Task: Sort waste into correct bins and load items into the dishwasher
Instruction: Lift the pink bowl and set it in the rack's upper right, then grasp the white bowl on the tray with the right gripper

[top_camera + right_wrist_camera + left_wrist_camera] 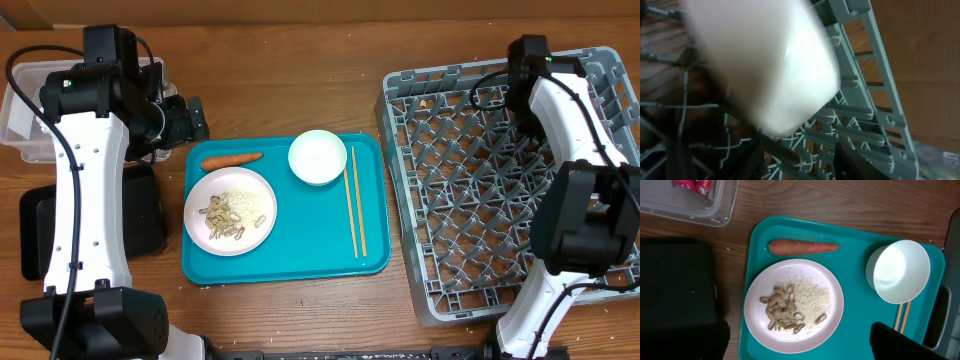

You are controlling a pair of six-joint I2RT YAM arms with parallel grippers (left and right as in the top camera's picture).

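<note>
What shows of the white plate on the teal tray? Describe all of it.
The white plate is round, smooth and glossy, lying flat on the teal tray near its left edge. Beige food scraps and white rice sit at its middle; its rim is bare. The carrot lies beside it, not touching. Nothing else touches it.

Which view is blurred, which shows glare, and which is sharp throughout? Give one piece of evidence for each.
Right wrist: a white object close to the lens is smeared and out of focus, the rack behind it sharper. Left wrist: glare washes out the inside of the bowl. Overhead: evenly lit, plate and chopsticks crisp.
</note>
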